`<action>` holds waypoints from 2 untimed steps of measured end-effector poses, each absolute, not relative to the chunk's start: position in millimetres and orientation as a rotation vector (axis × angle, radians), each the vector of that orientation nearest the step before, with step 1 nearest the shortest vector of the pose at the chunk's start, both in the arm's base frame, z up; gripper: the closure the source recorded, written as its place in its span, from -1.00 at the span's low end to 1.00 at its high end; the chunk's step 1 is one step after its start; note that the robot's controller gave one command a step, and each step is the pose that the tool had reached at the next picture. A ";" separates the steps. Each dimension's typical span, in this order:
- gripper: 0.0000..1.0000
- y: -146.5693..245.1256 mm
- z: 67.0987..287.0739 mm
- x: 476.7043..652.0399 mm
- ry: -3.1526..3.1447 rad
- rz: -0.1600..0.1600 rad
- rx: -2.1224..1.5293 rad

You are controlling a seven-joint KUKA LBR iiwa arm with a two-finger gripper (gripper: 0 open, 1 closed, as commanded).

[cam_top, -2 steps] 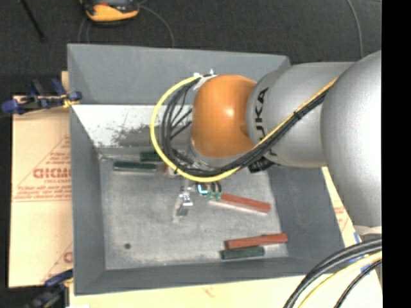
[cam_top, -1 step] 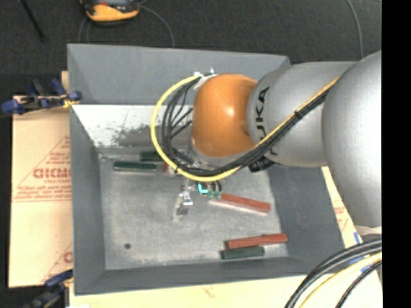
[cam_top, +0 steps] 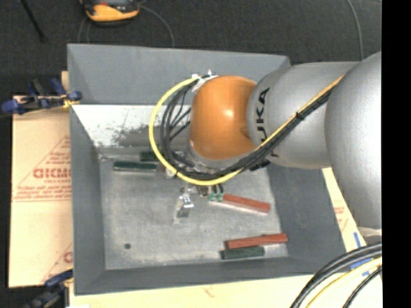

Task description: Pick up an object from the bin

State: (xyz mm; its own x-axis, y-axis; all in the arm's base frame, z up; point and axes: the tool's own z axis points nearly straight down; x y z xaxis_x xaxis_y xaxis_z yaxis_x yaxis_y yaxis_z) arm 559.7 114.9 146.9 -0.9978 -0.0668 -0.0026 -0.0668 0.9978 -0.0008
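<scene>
1. A grey metal bin [cam_top: 90,191] is seen from above. A silver robot arm [cam_top: 308,120] reaches into it from the right. The wrist is capped by a rounded orange cover [cam_top: 221,117], and black and yellow cables [cam_top: 159,140] loop around that cover.
2. Just below the cover, the claw [cam_top: 185,205] points down at the bin floor near the middle. It shows as a small silvery shape, and it cannot be told whether it is apart or together.
3. The nearest thing is a red stick with a green tip [cam_top: 243,203]. It lies flat just to the right of the claw, slanting slightly, with its green end toward the claw. Whether the two touch cannot be told.
4. Toward the front right corner, a second red stick [cam_top: 257,240] and a short dark green stick [cam_top: 243,253] lie side by side, close together.
5. At the back left, a long dark green stick [cam_top: 135,166] lies along the foot of the rear wall. A smaller dark green piece [cam_top: 148,154] sits just behind it, partly hidden by the cables.
6. A small dark speck [cam_top: 127,246] sits alone on the floor near the front left.
</scene>
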 end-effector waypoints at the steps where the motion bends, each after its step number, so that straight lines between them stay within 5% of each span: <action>1: 1.00 0.9 78.0 554.6 3.144 0.014 -0.076; 2: 1.00 0.7 78.0 554.8 3.143 0.014 -0.073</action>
